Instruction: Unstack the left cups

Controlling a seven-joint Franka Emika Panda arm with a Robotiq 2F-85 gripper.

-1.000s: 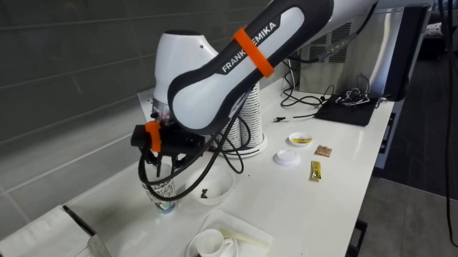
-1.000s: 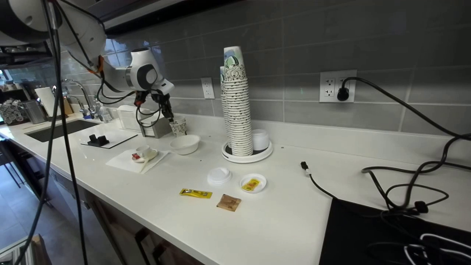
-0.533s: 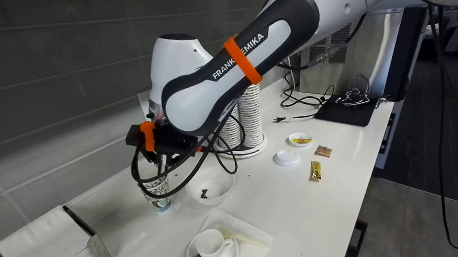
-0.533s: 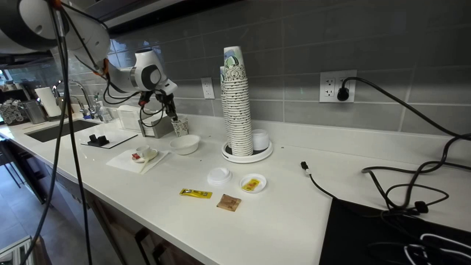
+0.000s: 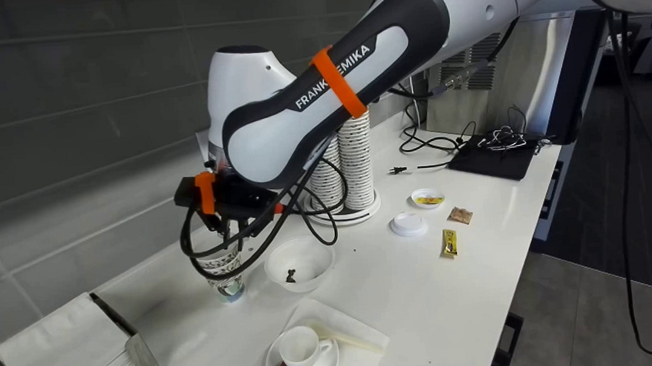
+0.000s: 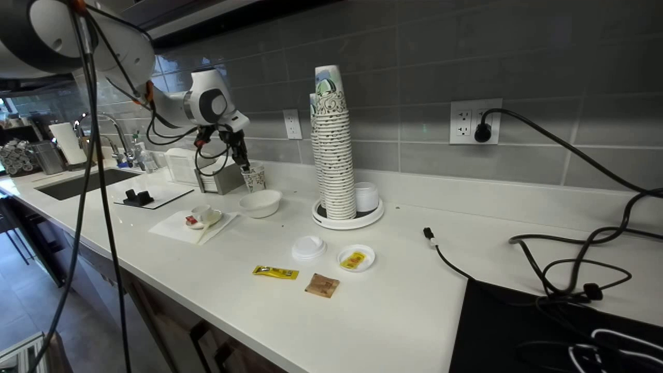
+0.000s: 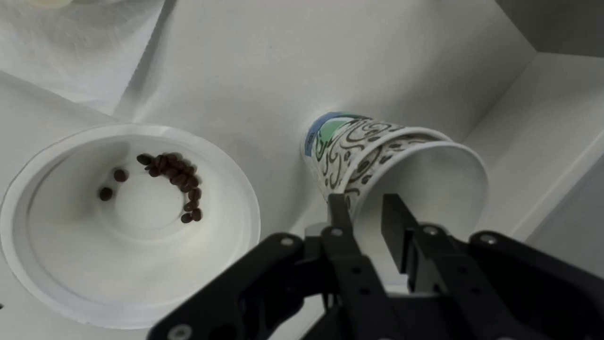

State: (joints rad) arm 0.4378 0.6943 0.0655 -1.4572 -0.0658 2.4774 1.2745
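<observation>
The left cups (image 7: 356, 151) are a short nest of white paper cups with dark scroll print. In the wrist view, the upper cup's rim stands a little out of the lower cup, and its white inside (image 7: 439, 184) faces the camera. They stand on the counter in both exterior views (image 5: 226, 273) (image 6: 255, 180), partly behind cables in one of them. My gripper (image 7: 364, 203) is partly open at the near side of the rim. One finger (image 7: 339, 215) is outside the cups, the other (image 7: 395, 222) over the upper cup's opening. A gap shows between them.
A white bowl (image 7: 226, 189) with brown beans stands beside the cups. A napkin holder (image 5: 143, 356), a cup on a saucer (image 5: 300, 348) and tall cup towers (image 6: 334, 160) on a round tray (image 6: 342, 224) are around. The tiled wall (image 5: 99, 135) is close behind.
The gripper has shifted slightly toward the napkin holder in an exterior view, and now sits at the cup rim. The cups have shifted slightly. The fingers still stand apart.
</observation>
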